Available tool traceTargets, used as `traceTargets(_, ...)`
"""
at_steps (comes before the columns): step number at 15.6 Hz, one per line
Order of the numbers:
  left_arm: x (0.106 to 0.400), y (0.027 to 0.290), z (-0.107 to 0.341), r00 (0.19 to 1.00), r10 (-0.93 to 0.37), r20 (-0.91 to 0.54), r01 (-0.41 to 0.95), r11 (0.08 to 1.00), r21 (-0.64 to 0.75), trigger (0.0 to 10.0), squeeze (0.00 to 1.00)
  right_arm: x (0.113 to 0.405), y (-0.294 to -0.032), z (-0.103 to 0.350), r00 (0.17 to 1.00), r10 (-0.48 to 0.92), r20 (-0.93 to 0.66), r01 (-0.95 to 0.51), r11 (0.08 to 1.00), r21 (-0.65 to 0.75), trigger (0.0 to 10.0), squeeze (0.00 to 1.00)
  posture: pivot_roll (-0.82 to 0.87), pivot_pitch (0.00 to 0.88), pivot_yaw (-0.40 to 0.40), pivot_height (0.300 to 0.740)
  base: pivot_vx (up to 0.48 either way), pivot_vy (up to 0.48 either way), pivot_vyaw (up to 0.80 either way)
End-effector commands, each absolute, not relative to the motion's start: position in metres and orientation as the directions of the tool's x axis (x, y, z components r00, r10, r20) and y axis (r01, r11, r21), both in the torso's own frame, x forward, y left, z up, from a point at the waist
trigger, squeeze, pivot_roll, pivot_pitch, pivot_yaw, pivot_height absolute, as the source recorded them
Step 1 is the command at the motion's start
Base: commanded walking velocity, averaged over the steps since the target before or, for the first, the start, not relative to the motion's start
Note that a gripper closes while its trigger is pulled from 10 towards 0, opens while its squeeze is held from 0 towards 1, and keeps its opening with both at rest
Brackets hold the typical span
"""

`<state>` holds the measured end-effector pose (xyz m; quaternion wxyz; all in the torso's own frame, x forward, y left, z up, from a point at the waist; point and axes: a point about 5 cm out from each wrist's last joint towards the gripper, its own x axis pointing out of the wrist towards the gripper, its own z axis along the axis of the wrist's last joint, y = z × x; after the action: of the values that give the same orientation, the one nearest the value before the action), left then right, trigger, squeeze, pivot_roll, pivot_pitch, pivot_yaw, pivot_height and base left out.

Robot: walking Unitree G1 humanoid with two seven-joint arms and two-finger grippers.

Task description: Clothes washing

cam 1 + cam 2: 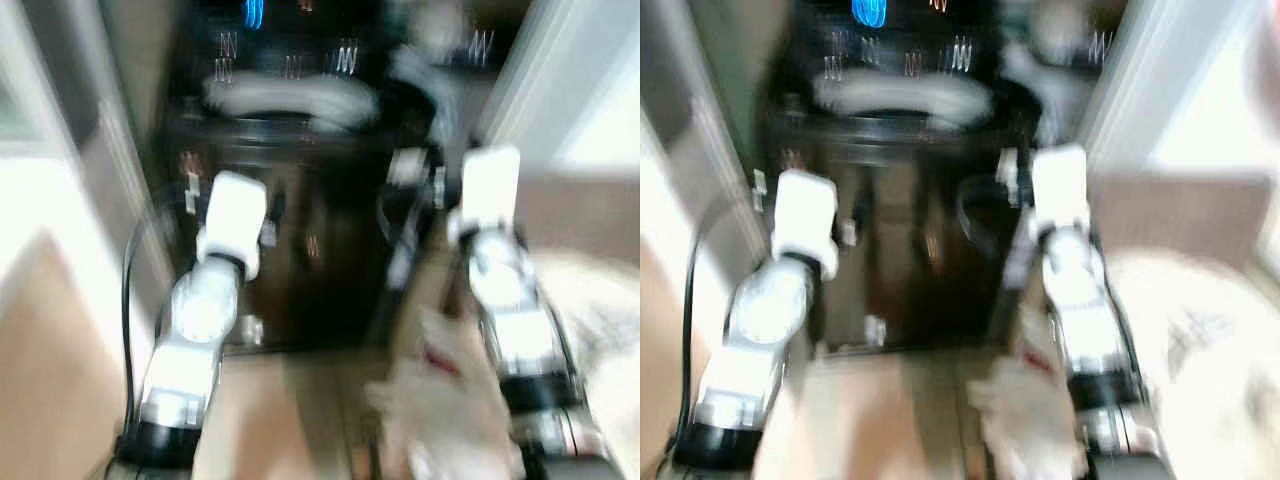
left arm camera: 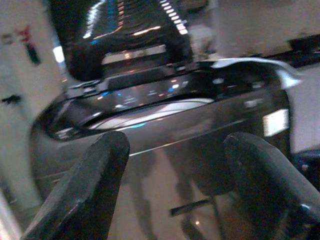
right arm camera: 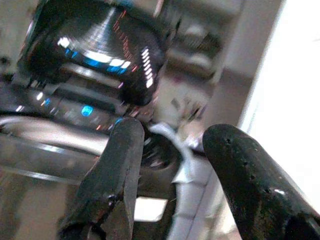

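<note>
A dark top-loading washing machine stands straight ahead with a pale ring around its top opening. Its lid is raised and reflects blue and orange lights. Both arms are held up in front of the machine, the left arm and the right arm. The left gripper is open with nothing between its fingers and points at the machine's front edge. Facing the raised lid, the right gripper is also open and empty. Something pale lies over the machine's right corner, too blurred to name.
The head views are heavily blurred. A pale crumpled cloth with a red mark lies by the right arm. A light patterned surface spreads at the right. White walls or door frames close in on both sides.
</note>
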<state>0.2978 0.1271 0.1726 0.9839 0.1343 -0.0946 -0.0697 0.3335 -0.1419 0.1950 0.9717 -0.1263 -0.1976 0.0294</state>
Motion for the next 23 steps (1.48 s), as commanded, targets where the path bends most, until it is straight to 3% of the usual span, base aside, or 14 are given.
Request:
traceTargets(1, 0.299, 0.121, 0.173, 0.968, -0.185, 0.169, 0.134, 0.953, 0.271, 10.0, 0.00, 0.332, -0.146, 0.200, 0.906, 0.117, 0.406, 0.011, 0.954, -0.300, 10.0, 0.00, -0.01, 0.000, -0.038, 0.740, 0.000, 0.000, -0.75)
traceTargets(4, 0.299, 0.121, 0.171, 0.967, -0.191, 0.167, 0.140, 0.951, 0.277, 10.0, 0.00, 0.333, -0.153, 0.216, 0.873, 0.078, 0.481, 0.094, 0.941, -0.324, 10.0, 0.00, -0.01, 0.000, -0.035, 0.740, 0.000, 0.000, -0.75)
traceTargets(6, 0.300, 0.121, 0.172, 0.966, -0.197, 0.169, 0.144, 0.948, 0.284, 10.0, 0.00, 0.336, -0.173, 0.221, 0.865, -0.034, 0.500, 0.215, 0.927, -0.309, 10.0, 0.00, -0.01, 0.000, -0.035, 0.740, 0.000, 0.000, -0.76)
traceTargets(9, 0.303, 0.124, 0.174, 0.963, -0.204, 0.175, 0.147, 0.946, 0.290, 10.0, 0.00, 0.342, -0.218, 0.211, 0.874, -0.300, 0.382, 0.388, 0.905, -0.175, 10.0, 0.00, -0.02, 0.000, -0.032, 0.740, 0.000, 0.000, -0.76)
traceTargets(12, 0.305, 0.121, 0.177, 0.957, -0.226, 0.183, 0.165, 0.940, 0.297, 10.0, 0.00, 0.346, -0.215, 0.190, 0.941, -0.281, 0.188, 0.300, 0.950, -0.081, 10.0, 0.00, -0.03, 0.000, -0.028, 0.740, 0.000, 0.000, -0.50)
traceTargets(15, 0.306, 0.121, 0.179, 0.954, -0.234, 0.188, 0.170, 0.937, 0.305, 10.0, 0.00, 0.347, -0.222, 0.180, 0.963, -0.263, 0.065, 0.270, 0.951, -0.151, 10.0, 0.00, -0.03, 0.000, -0.027, 0.740, 0.000, 0.000, 0.00)
traceTargets(16, 0.307, 0.122, 0.182, 0.953, -0.234, 0.193, 0.168, 0.936, 0.308, 10.0, 0.00, 0.347, -0.236, 0.176, 0.946, -0.324, -0.027, 0.322, 0.945, -0.064, 10.0, 0.00, -0.04, 0.000, -0.026, 0.740, 0.000, 0.000, 0.00)
traceTargets(18, 0.308, 0.124, 0.183, 0.952, -0.233, 0.197, 0.164, 0.936, 0.313, 10.0, 0.00, 0.344, -0.240, 0.184, 0.938, -0.344, -0.041, 0.345, 0.938, 0.023, 10.0, 0.00, -0.04, 0.000, -0.026, 0.740, 0.000, 0.000, 0.00)
traceTargets(20, 0.308, 0.127, 0.186, 0.952, -0.229, 0.201, 0.159, 0.935, 0.316, 10.0, 0.00, 0.343, -0.239, 0.195, 0.959, -0.283, -0.032, 0.275, 0.950, -0.146, 10.0, 0.00, -0.05, 0.000, -0.022, 0.740, 0.000, 0.000, 0.00)
traceTargets(22, 0.309, 0.127, 0.186, 0.953, -0.229, 0.200, 0.159, 0.935, 0.316, 10.0, 0.00, 0.348, -0.254, 0.195, 0.966, -0.247, -0.071, 0.225, 0.947, -0.229, 10.0, 0.00, -0.05, 0.000, -0.020, 0.740, 0.000, 0.000, 0.00)
traceTargets(23, 0.309, 0.126, 0.187, 0.952, -0.232, 0.201, 0.162, 0.936, 0.314, 10.0, 0.00, 0.354, -0.274, 0.207, 0.983, -0.133, -0.129, 0.078, 0.928, -0.364, 10.0, 0.00, -0.05, 0.000, -0.018, 0.740, 0.000, 0.000, 0.00)
